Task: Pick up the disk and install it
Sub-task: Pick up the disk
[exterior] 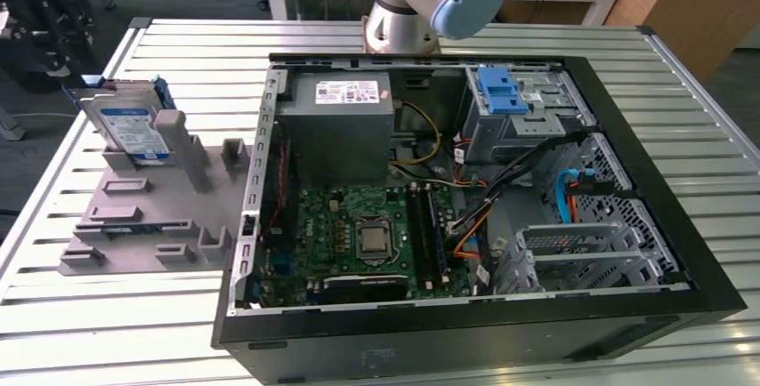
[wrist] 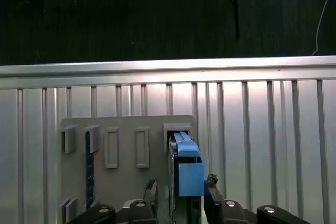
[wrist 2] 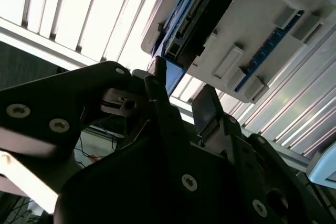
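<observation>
Gripper [wrist: 181, 183] open, flanking disk [wrist: 185, 163], nothing held. Disk stands upright in grey holder [wrist: 126, 187] on counter [wrist: 262, 129], exterior view's left. Risk: if I close off-centre, it tilts and jams in holder.

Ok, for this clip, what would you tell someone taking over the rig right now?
Gripper: open. In the first wrist view it is lined up either side of the disk's blue-framed end and is not clamped on it.
Disk: stands on edge in a slot of the grey holder, on the slatted table, to the exterior view's left of the open computer case.
Done: gripper is positioned at the disk.
Left: disk is not yet gripped or lifted, and not yet installed in the case.
</observation>
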